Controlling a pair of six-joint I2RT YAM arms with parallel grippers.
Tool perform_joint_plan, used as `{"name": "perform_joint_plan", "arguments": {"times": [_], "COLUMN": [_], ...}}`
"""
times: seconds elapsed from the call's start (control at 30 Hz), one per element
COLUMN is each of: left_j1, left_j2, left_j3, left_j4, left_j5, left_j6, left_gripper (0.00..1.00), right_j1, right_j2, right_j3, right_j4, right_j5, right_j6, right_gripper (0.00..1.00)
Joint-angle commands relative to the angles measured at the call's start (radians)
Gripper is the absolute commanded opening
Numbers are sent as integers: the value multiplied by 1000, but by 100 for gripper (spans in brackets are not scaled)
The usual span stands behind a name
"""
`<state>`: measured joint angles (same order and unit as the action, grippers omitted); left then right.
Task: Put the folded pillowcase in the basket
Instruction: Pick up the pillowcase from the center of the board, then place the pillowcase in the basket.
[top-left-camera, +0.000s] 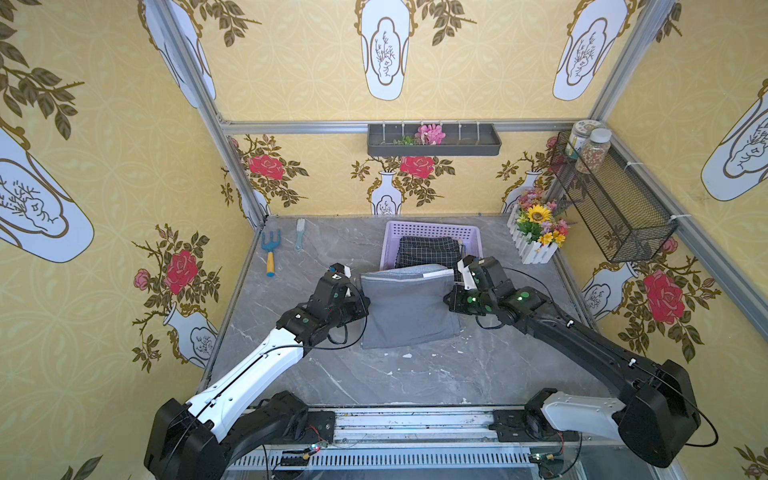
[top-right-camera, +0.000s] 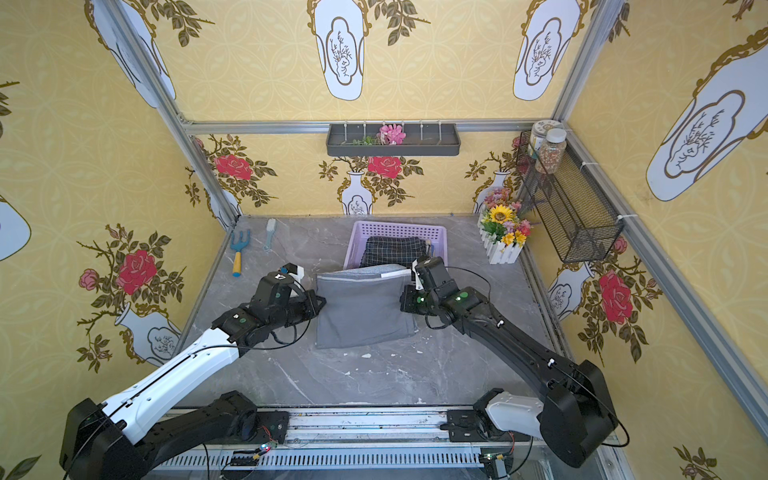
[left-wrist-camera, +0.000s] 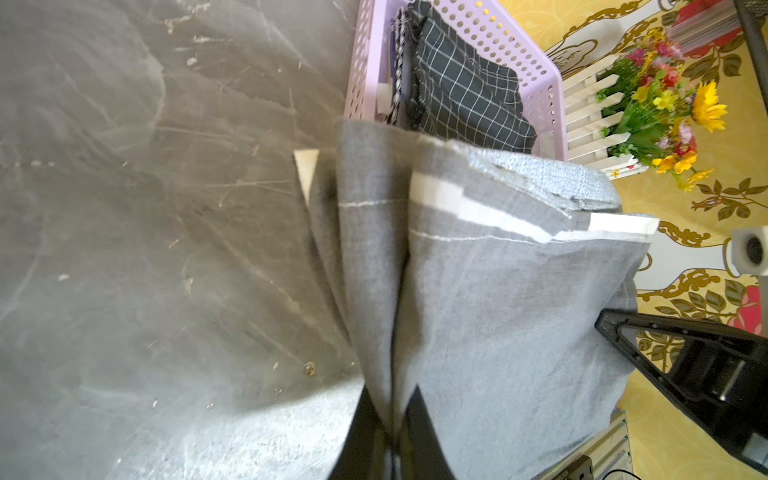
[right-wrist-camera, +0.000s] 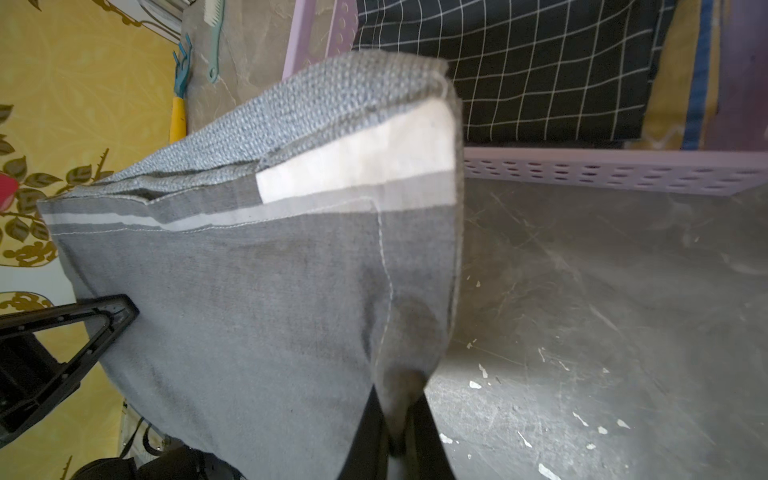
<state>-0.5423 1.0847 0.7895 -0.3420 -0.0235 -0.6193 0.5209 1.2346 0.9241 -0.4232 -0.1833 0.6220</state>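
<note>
The folded grey pillowcase (top-left-camera: 407, 307) (top-right-camera: 361, 311) hangs stretched between my two grippers, just in front of the basket. Its far edge is raised; its near edge hangs above the tabletop. My left gripper (top-left-camera: 361, 297) (left-wrist-camera: 392, 432) is shut on the pillowcase's (left-wrist-camera: 498, 291) left edge. On the pillowcase's (right-wrist-camera: 249, 291) right edge my right gripper (top-left-camera: 451, 297) (right-wrist-camera: 395, 436) is shut too. The lilac perforated basket (top-left-camera: 432, 228) (top-right-camera: 399, 229) (left-wrist-camera: 519, 54) (right-wrist-camera: 623, 174) stands at the back middle. A folded black checked cloth (top-left-camera: 428, 251) (left-wrist-camera: 465, 83) lies inside it.
A blue hand rake (top-left-camera: 270, 249) and a small brush (top-left-camera: 300, 235) lie at the back left. A white flower box (top-left-camera: 538, 232) stands right of the basket. A black wire basket (top-left-camera: 611, 199) with jars hangs on the right wall, a dark tray (top-left-camera: 434, 141) on the back wall.
</note>
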Motion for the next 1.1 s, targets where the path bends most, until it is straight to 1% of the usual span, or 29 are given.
{"name": "perform_joint_plan", "arguments": {"times": [0.0,0.17,0.27,0.5,0.73,0.93,0.97,1.07], "left_j1": [16,35,48,64,76,79,106,120], "left_j2": [62,182,257,438,571,681,693,738], "left_j3": [77,208,281,445,567,675,685,721], "left_j4": [34,76,114,168,227,225,227,218], "left_j5": [-20,12,58,122,175,204,207,214], "left_j6": [79,135,157,195,246,256,255,245], "left_gripper": [0,0,0,0,0,0,0,0], "right_j1": [-29,-85,-124,-219,-284,-329,-337,-363], "right_j2": [-3,11,20,70,118,171,184,227], "right_j3": [32,83,110,174,212,251,258,279], "right_j4": [-26,-45,-45,-25,10,43,46,64], "right_j5": [25,18,11,-31,-44,-43,-49,-75], "right_j6": [-44,-73,-93,-126,-158,-198,-202,-206], "right_gripper": [0,0,0,0,0,0,0,0]}}
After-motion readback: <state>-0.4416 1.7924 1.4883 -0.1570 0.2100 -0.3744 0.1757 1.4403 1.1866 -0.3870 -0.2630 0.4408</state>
